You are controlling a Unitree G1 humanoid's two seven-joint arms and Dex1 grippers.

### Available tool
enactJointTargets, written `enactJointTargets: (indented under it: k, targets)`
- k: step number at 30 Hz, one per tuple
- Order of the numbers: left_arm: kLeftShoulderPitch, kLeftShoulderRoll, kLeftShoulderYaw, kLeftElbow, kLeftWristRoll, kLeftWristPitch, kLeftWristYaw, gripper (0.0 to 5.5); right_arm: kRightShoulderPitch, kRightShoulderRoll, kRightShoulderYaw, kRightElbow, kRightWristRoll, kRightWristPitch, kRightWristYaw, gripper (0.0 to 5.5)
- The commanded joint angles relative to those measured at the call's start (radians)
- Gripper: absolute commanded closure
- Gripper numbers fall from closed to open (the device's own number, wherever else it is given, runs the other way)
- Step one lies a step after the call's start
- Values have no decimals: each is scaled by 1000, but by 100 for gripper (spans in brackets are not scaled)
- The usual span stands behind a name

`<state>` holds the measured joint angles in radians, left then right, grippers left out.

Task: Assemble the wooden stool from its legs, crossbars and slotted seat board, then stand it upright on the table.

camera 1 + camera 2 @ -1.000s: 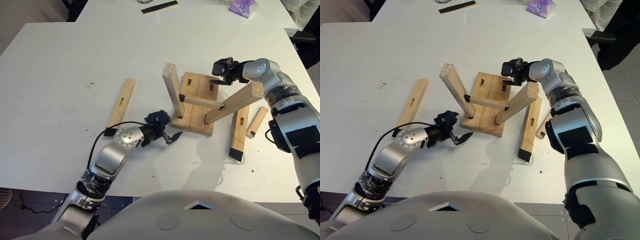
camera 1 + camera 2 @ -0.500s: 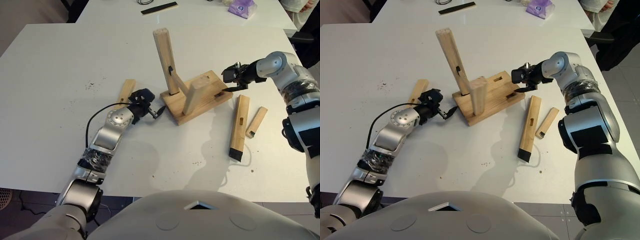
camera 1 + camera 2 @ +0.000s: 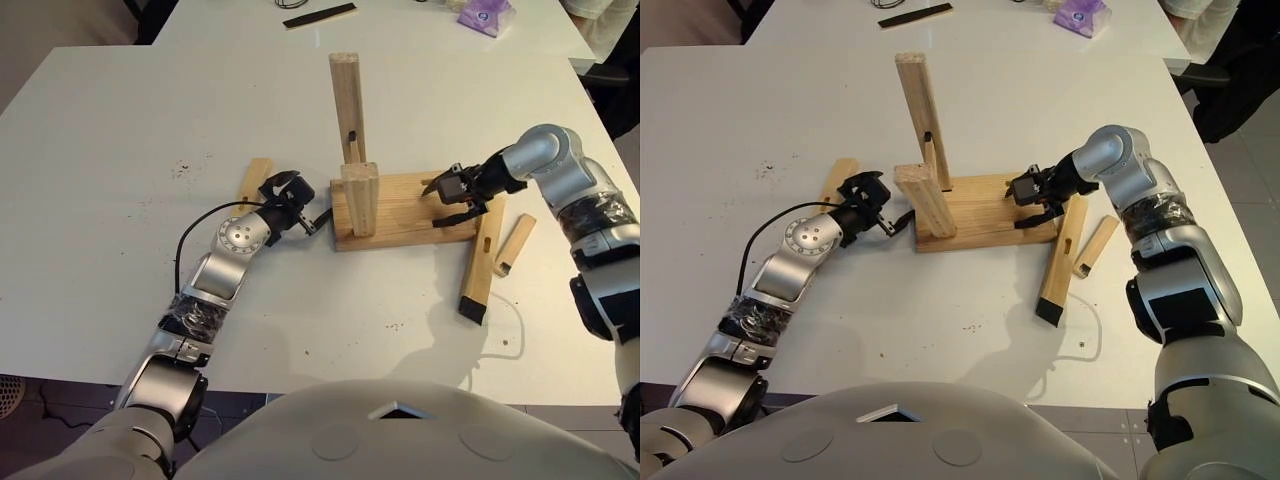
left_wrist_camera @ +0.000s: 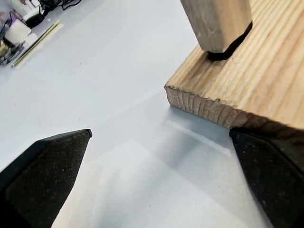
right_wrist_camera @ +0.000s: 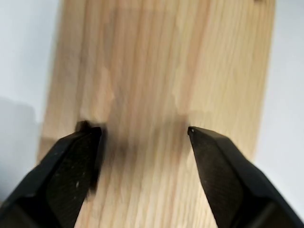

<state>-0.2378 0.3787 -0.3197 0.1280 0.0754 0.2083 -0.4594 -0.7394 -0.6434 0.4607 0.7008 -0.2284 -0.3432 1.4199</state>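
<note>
The slotted seat board (image 3: 405,212) lies flat on the white table (image 3: 120,130). Two legs stand up from its left end, a far one (image 3: 346,95) and a near one (image 3: 359,196). My left gripper (image 3: 318,217) is open just off the board's left edge; in the left wrist view its fingers (image 4: 42,166) flank the board's corner (image 4: 223,90) without touching. My right gripper (image 3: 437,203) is open over the board's right end, and its fingers (image 5: 71,171) straddle the wood beside a dark slot (image 5: 87,127). A loose leg (image 3: 480,262) and a short crossbar (image 3: 515,243) lie to the right.
Another loose leg (image 3: 252,181) lies behind my left gripper, partly hidden. A black strip (image 3: 318,14) and a purple packet (image 3: 485,14) sit on the far table. Dark specks (image 3: 182,168) mark the left of the table.
The board with its two legs turned while flat on the table, its legs still upright. My right gripper swung nearer with the board's end. My left gripper moved up from the front to the board's left edge.
</note>
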Motion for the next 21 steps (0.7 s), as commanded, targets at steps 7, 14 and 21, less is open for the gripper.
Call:
enactJointTargets:
  k: [7, 14, 21]
  targets:
    - [-237, -64, 41, 398, 26, -179, -12, 10, 132, 109, 0, -172, 117, 276, 36, 211]
    - [-385, -30, 120, 646, 30, -333, 9, 10, 177, 127, 16, -225, 87, 300, -58, 211]
    - [-403, 168, 309, 525, -10, -353, 54, 10, 242, 111, 15, -352, 55, 405, -169, 211]
